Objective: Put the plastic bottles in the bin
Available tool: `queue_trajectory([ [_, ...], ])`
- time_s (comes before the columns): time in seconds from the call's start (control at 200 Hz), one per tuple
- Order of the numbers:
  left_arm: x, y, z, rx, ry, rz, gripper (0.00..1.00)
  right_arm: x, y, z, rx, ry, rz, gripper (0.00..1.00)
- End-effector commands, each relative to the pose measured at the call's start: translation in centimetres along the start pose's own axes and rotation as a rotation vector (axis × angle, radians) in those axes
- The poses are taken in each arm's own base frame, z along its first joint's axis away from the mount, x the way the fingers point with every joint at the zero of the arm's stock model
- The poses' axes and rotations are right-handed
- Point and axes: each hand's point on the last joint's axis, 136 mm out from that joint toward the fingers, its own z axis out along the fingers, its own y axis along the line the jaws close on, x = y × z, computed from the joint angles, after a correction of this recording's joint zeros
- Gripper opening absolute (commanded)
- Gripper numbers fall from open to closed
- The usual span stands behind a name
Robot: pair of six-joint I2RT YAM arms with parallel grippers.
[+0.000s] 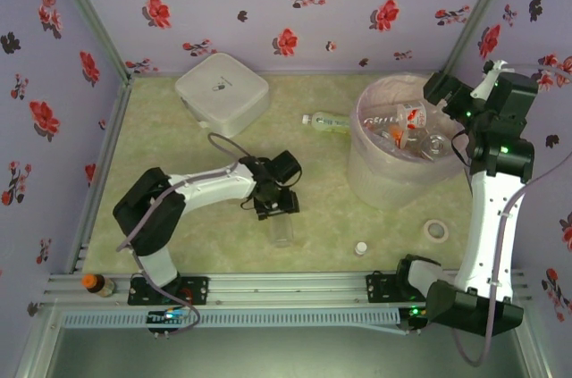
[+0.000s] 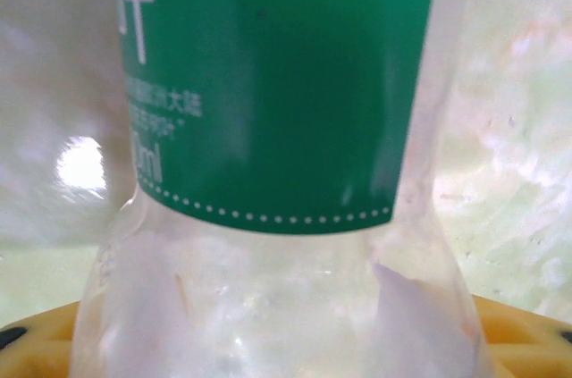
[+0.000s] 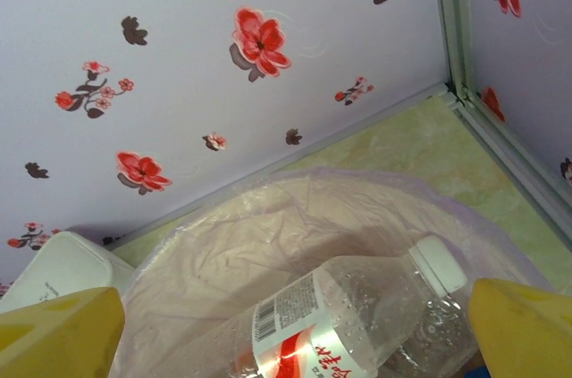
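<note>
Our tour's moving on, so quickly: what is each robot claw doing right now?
Left gripper: shut on a clear plastic bottle with a green label.
Right gripper: open, above the large round pink-lined bin.

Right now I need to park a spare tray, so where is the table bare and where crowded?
Bare: the left side, between the white box and the left arm; and the middle, between the left gripper and the bin. Crowded: the right, where a lying bottle, the loose cap and the tape ring surround the bin.

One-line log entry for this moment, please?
left gripper: around green-label bottle | right gripper: open over bin | red-label bottle: in bin
</note>
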Motion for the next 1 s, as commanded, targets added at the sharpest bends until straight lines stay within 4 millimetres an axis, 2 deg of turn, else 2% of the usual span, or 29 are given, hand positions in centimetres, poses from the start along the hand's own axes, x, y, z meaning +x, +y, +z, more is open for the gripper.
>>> queue_trajectory([
  [0.0, -2.4, 1.4, -1.3, -0.018, -0.048, 0.092, 0.47, -0.4, 0.7, -0.6, -0.042, -0.039, 0.009, 0.99],
  [0.165, -5.4, 1.6, -0.5, -0.060, -0.049, 0.183, 0.50, -0.3, 0.8, -0.6, -0.057, -0.046, 0.020, 0.99],
  [0.26, -6.2, 1.9, -0.3, -0.128, -0.037, 0.236, 0.57, -0.4, 1.1, -0.8, -0.066, -0.042, 0.017, 0.99],
  [0.315, -6.5, 2.0, -0.8, -0.160, -0.039, 0.247, 0.68, -0.4, 1.3, -1.0, -0.072, -0.039, 0.012, 0.99],
  [0.375, -6.5, 1.9, -1.4, -0.169, -0.060, 0.264, 0.90, -0.4, 1.3, -1.2, -0.074, -0.042, 0.012, 0.99],
  [0.425, -6.3, 1.9, -1.8, -0.168, -0.070, 0.271, 0.99, -0.3, 1.4, -1.3, -0.075, -0.044, 0.011, 0.99],
  [0.595, -4.4, 2.7, -1.6, -0.196, -0.071, 0.267, 1.00, -0.3, 1.5, -1.1, -0.087, -0.045, 0.018, 0.99],
  [0.865, -1.6, 4.3, 0.3, -0.267, -0.026, 0.243, 1.00, -0.3, 1.4, -0.8, -0.086, -0.040, 0.019, 0.99],
  [0.995, -1.0, 5.0, 0.3, -0.301, -0.032, 0.234, 0.98, -0.1, 1.4, -0.7, -0.092, -0.036, 0.025, 0.99],
])
